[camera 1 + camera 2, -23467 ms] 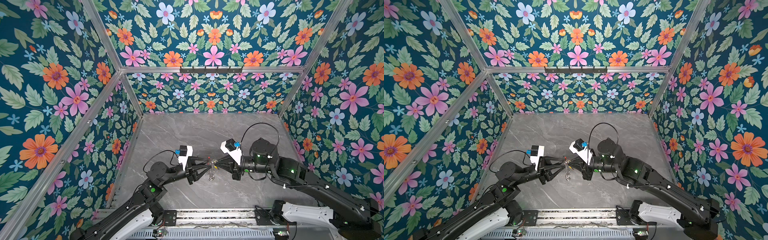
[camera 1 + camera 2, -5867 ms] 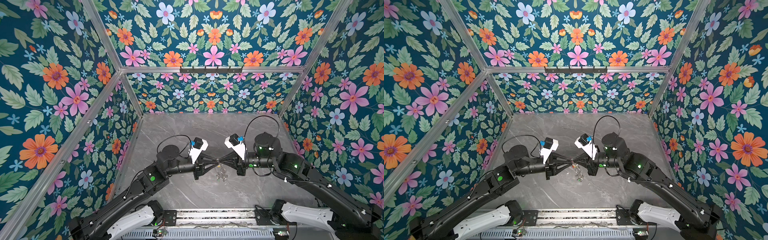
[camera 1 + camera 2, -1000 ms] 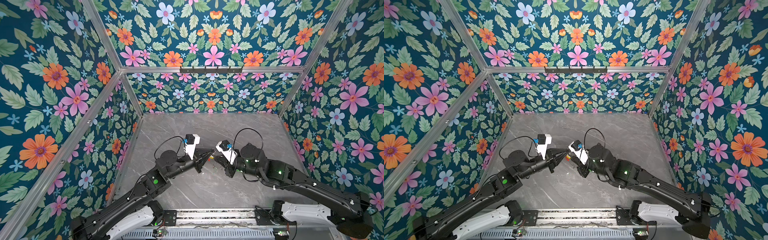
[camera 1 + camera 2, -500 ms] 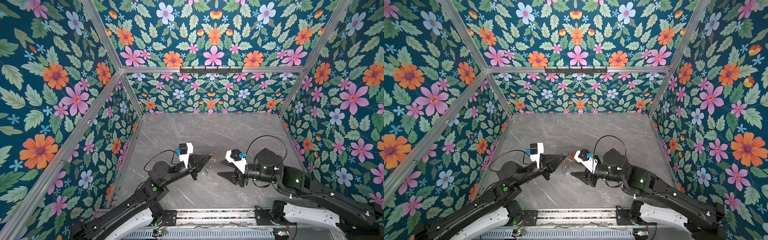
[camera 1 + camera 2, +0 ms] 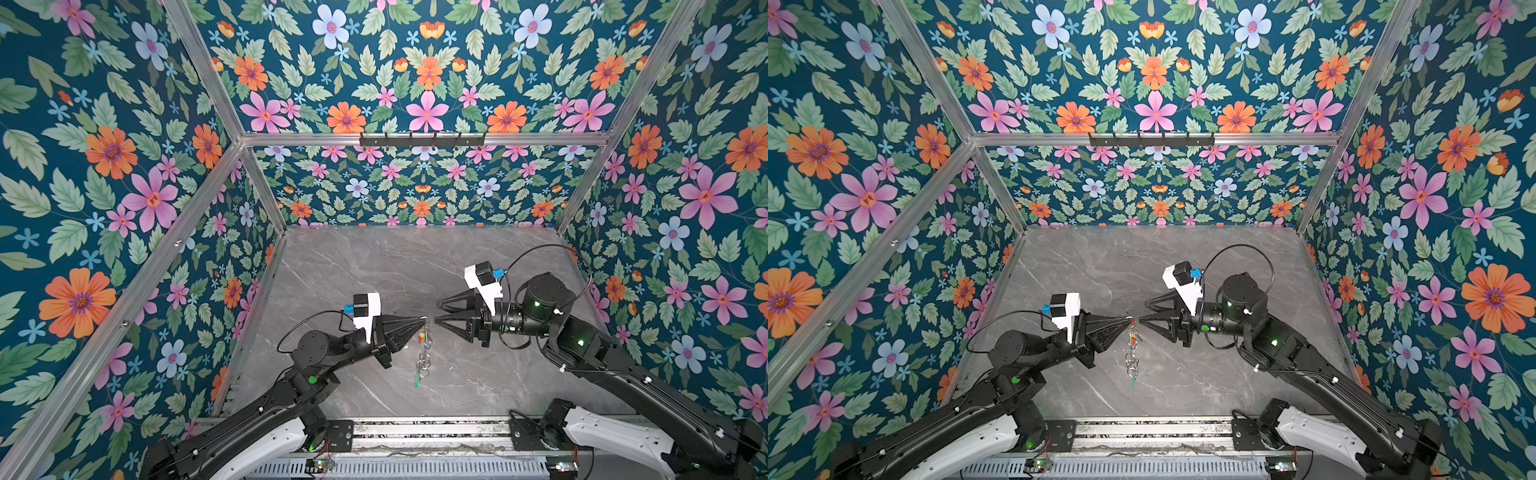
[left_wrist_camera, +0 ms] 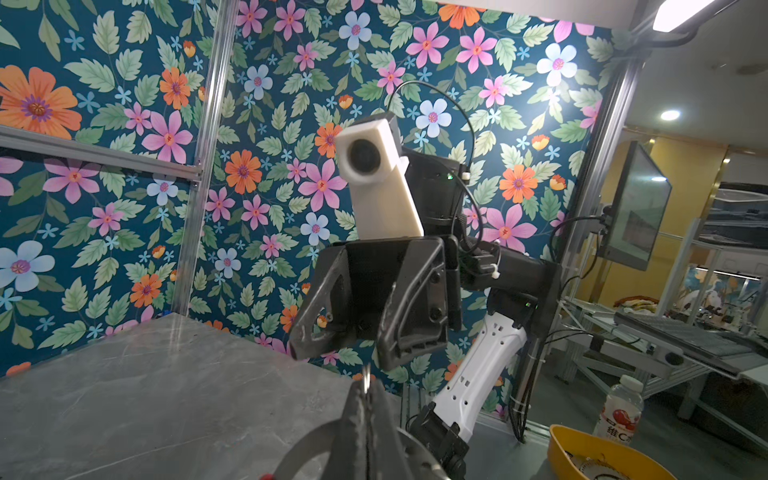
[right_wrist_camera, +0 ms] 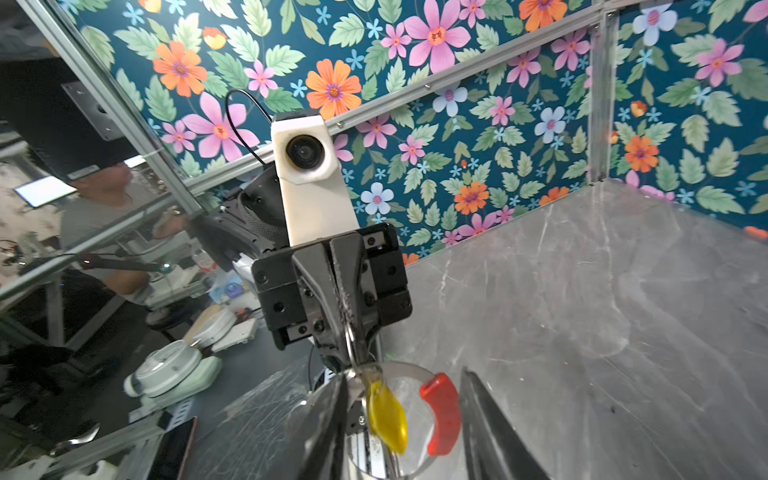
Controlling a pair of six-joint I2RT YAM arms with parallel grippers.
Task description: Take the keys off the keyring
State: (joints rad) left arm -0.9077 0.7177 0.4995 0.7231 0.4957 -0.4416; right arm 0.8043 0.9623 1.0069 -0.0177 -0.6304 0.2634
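My left gripper [image 5: 424, 319] is shut on the top of the keyring [image 5: 423, 336], which hangs below it over the table. Silver loops and the green-tagged key [image 5: 417, 380] dangle at the bottom, also seen in a top view [image 5: 1133, 381]. My right gripper [image 5: 436, 311] stands open just right of the left gripper's tip, holding nothing. In the right wrist view the grey ring's red segment [image 7: 442, 411] and the yellow key [image 7: 388, 415] show between my right gripper's [image 7: 404, 374] spread fingers. In the left wrist view the ring's thin edge [image 6: 365, 374] pokes out of the left gripper [image 6: 366, 395].
The grey marble table [image 5: 374, 266] is walled with floral panels on three sides. A black hook rack [image 5: 422, 139] sits on the back bar. A metal rail [image 5: 415, 432] runs along the front edge. Outside the cell stand a yellow bowl [image 6: 602, 453] and a bottle [image 6: 619, 411].
The right gripper has opened and let go of the ring, backed off to the right, then come back close. The left arm rose a little; the keyring now hangs from it alone.
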